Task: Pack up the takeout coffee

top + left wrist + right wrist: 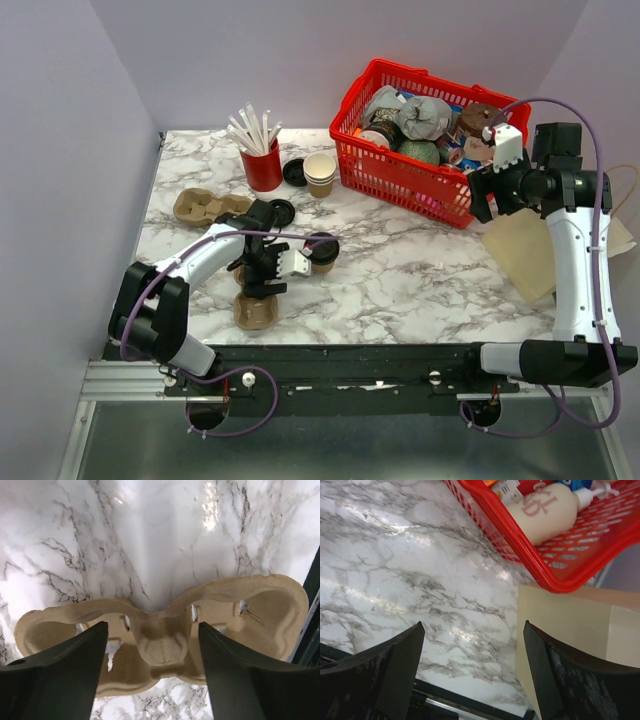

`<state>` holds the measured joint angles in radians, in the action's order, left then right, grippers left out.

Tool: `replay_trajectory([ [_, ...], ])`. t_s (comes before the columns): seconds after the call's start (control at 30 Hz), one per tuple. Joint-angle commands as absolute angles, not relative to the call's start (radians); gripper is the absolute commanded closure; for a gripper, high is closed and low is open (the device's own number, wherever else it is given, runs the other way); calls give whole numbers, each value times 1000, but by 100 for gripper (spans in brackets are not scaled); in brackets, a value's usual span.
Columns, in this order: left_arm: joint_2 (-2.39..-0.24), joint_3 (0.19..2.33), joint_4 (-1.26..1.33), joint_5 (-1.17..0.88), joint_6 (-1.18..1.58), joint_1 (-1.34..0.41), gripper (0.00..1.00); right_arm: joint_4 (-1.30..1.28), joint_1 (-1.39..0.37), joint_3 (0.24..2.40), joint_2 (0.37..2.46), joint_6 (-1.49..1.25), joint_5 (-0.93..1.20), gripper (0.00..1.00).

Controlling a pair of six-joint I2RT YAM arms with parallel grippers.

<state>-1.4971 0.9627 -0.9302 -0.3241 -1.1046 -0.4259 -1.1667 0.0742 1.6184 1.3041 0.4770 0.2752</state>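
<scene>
Though partly hidden, the cup [323,263] stands upright.

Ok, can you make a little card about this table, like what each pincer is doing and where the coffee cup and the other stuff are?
left pincer: open, straddling the middle hump of the cardboard cup carrier
right pincer: open, nothing in it, next to the red basket
coffee cup: brown, dark top, upright on the marble table, beside the left pincer
straws: white, standing in a red cup at the back
spare cups: cream stack near the red cup
</scene>
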Motion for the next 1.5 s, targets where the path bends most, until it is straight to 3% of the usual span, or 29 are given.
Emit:
replay_trajectory([
  [0.0,-1444,1006,-890,-379,-1056,-431,13,-1288,118,1692,1293,499,100,11],
  [0.37,-1440,1245,-859,-606,-842,-434,10,-1333,232,1715,1290,591,-90,11],
  [0.73,-1436,1232,-788,-635,-811,-434,6,-1232,334,1671,1350,729,-97,16],
  [0.93,-1440,1235,-775,-635,-807,-433,6,-1212,334,1626,1353,778,-52,32],
  [1.17,-1450,1255,-772,-640,-801,-434,6,-1241,334,1575,1310,827,-38,64],
  [1.23,-1456,1261,-770,-646,-798,-434,6,-1268,334,1562,1292,848,-35,69],
  [1.33,-1471,1281,-773,-655,-793,-434,6,-1331,334,1540,1238,914,-6,88],
  [1.37,-1476,1293,-776,-657,-792,-434,6,-1348,334,1531,1208,939,41,99],
  [1.47,-1494,1316,-782,-660,-793,-434,6,-1399,334,1497,1166,1012,87,99],
])
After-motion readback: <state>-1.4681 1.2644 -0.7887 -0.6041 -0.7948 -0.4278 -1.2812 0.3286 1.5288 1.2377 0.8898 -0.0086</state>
